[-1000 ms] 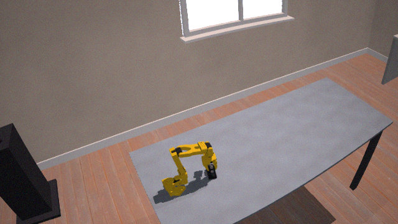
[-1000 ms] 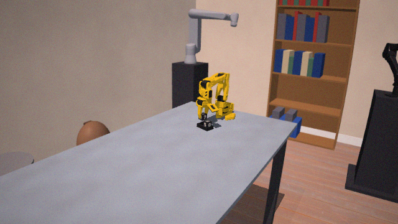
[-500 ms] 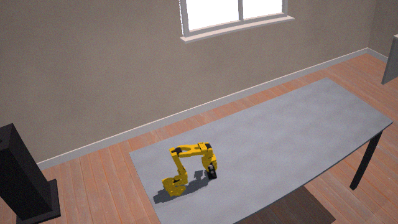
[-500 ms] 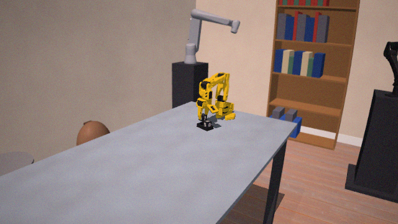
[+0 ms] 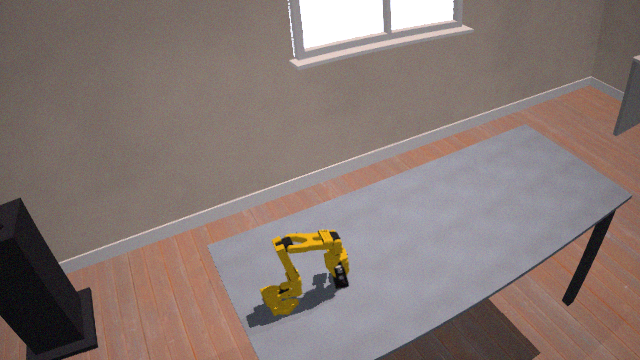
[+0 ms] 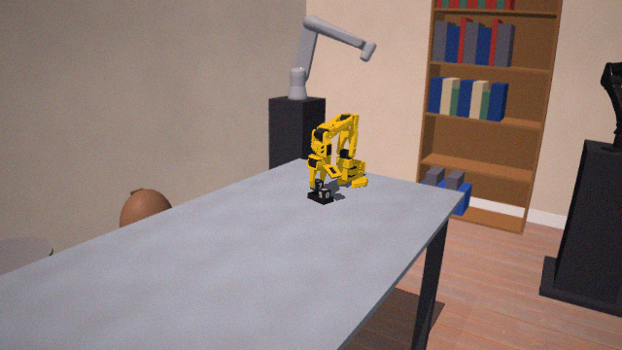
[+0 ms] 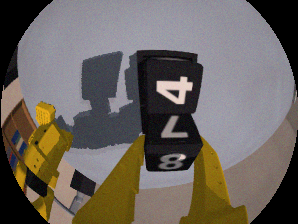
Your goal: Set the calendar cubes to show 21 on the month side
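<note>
The end effector [image 5: 341,272] [image 6: 318,184] [image 7: 169,155] pinches one cube [image 6: 319,184] [image 7: 172,142] by its sides, probably to lower it into the tray [image 6: 313,197] [image 7: 141,92] beside the other cube [image 6: 325,193] [image 7: 172,87].

The arm [image 5: 303,242] [image 6: 336,128] has yellow links with black motors.
</note>
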Controlling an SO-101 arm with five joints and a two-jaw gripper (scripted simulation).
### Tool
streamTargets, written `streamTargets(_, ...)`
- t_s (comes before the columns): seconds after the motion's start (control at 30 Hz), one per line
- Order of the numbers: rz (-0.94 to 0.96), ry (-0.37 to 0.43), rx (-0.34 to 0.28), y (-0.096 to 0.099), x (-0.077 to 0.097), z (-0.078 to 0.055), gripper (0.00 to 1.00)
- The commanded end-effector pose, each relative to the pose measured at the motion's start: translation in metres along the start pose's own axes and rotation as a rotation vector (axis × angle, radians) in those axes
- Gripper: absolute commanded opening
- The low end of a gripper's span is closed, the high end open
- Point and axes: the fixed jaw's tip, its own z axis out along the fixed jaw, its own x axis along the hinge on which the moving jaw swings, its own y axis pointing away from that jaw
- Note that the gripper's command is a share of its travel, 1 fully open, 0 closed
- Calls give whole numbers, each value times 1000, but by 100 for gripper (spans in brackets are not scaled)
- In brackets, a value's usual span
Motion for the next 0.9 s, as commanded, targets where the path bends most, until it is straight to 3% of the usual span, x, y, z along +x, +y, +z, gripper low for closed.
streamTargets(0.0,10,-5,20,-3,0,0,0)
streamTargets(0.87,10,-5,20,-2,0,7,0)
